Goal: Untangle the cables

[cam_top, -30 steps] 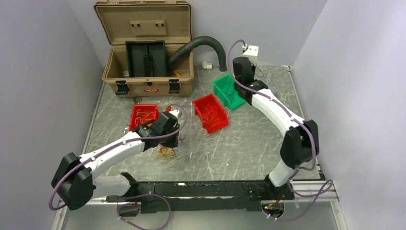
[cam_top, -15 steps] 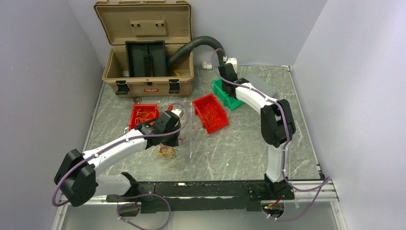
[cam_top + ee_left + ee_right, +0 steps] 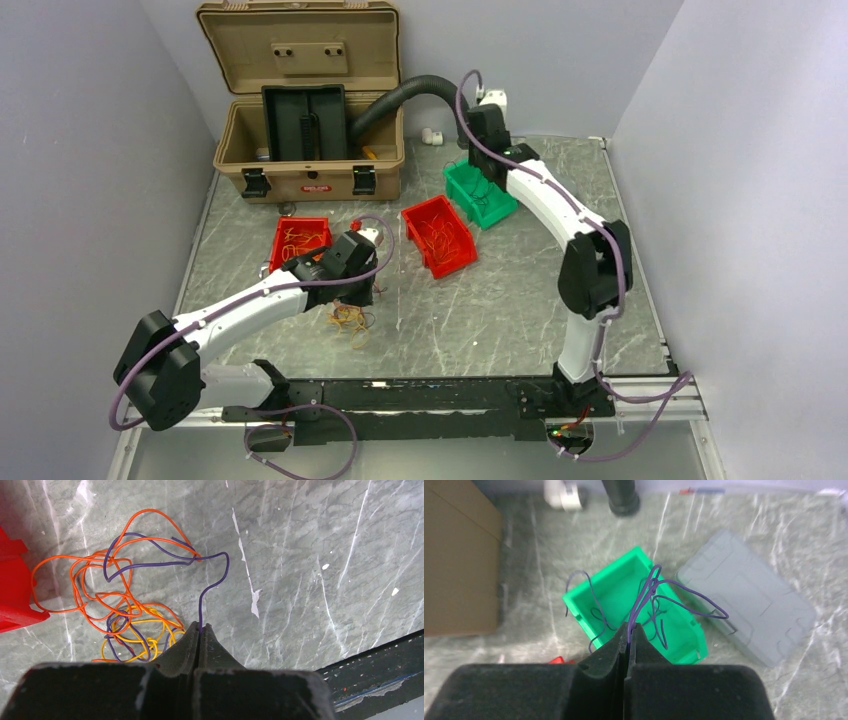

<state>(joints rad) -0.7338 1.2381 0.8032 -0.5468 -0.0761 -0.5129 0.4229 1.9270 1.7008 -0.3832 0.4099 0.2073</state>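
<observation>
The cables lie as a small tangle [image 3: 348, 318] of orange, yellow and purple wires [image 3: 120, 610] on the marble table. My left gripper [image 3: 200, 628] hangs just above that tangle and is shut on the end of a purple wire [image 3: 216, 580], which loops back into the orange strands. My right gripper [image 3: 629, 628] is at the back of the table, over the green bin [image 3: 621, 592]. It is shut on a purple wire [image 3: 649, 587] that dangles in loops above the bin. More purple wires lie inside the bin [image 3: 480, 195].
A red bin [image 3: 300, 240] holding orange wires and another red bin [image 3: 438, 235] holding red wires stand mid-table. An open tan case [image 3: 305, 110] and a black corrugated hose [image 3: 420, 88] are at the back. A grey lid [image 3: 746, 610] lies right of the green bin.
My right arm has drawn its elbow in from the right edge, and its wrist swung left and is still moving over the green bin. The left arm and the tangle have stayed put.
</observation>
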